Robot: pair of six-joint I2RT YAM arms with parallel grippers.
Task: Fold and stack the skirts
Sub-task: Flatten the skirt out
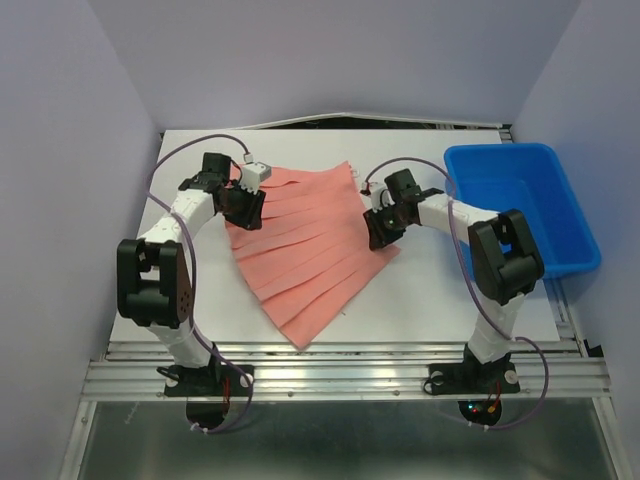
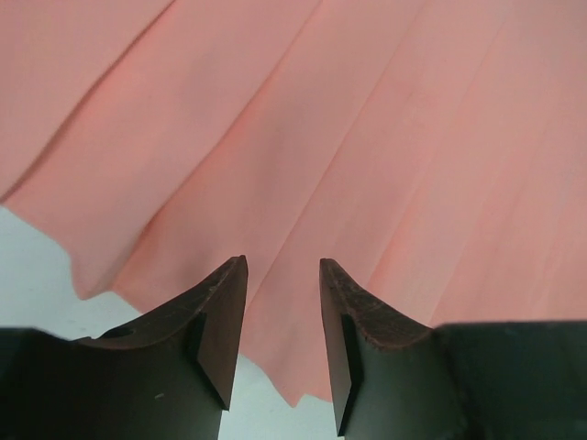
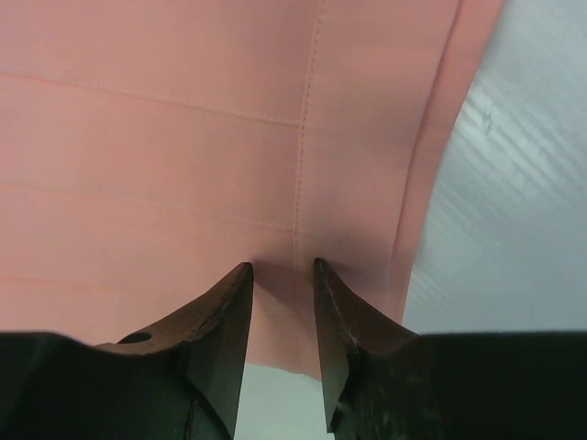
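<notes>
L claw [image 2: 282, 262] ajar at skirt [image 2: 367, 137] edge

L arm [image 1: 150, 280]: elbow out at 9 o'clock, forearm running to 1 o'clock, wrist tipped down. Left gripper [image 1: 245, 205] [image 2: 282, 266] aims 4 o'clock, jaws apart w/ clear gap. R arm [image 1: 505, 262]: forearm to 10 o'clock. Right gripper [image 1: 380, 228] [image 3: 281, 268] aims 7 o'clock, jaws parted, narrower gap.
</notes>
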